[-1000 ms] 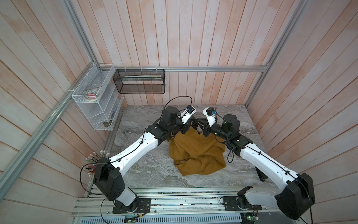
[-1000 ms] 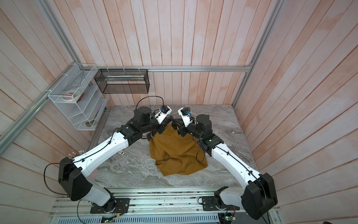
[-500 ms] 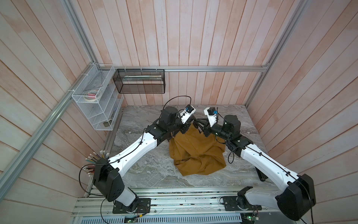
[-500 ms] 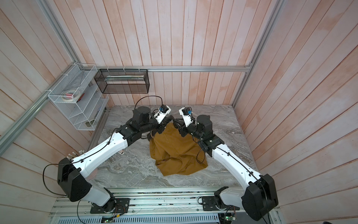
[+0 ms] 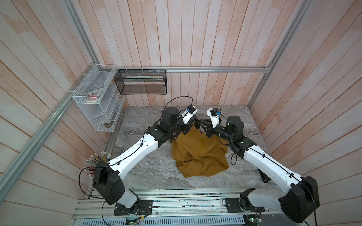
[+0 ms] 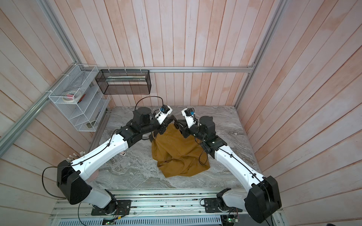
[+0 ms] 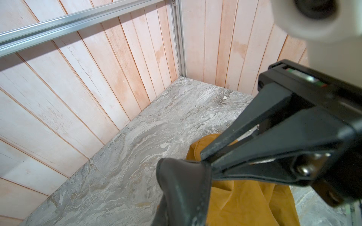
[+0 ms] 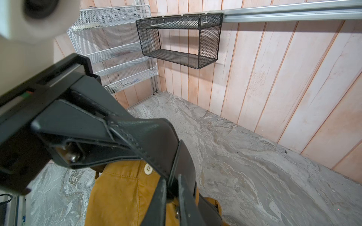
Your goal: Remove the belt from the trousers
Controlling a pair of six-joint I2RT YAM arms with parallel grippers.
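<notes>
With left fingers (image 7: 254, 113) and right fingers (image 8: 74, 121) each pinching the belt (image 8: 156, 140) at the trousers' (image 5: 197, 152) raised waist over the far tabletop (image 5: 148, 176), a hard pull may drag the cloth along or slip the grip.

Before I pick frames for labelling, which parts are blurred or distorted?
Left wrist view: white housing badly defocused, marble table sharp. Right wrist view: another white housing blurred, belt stitching crisp. In both top views: wall planks splay from wide-angle distortion, lighting even.

Bright even light; soft shadows; wide-angle bowing at edges; close foreground blurred.
</notes>
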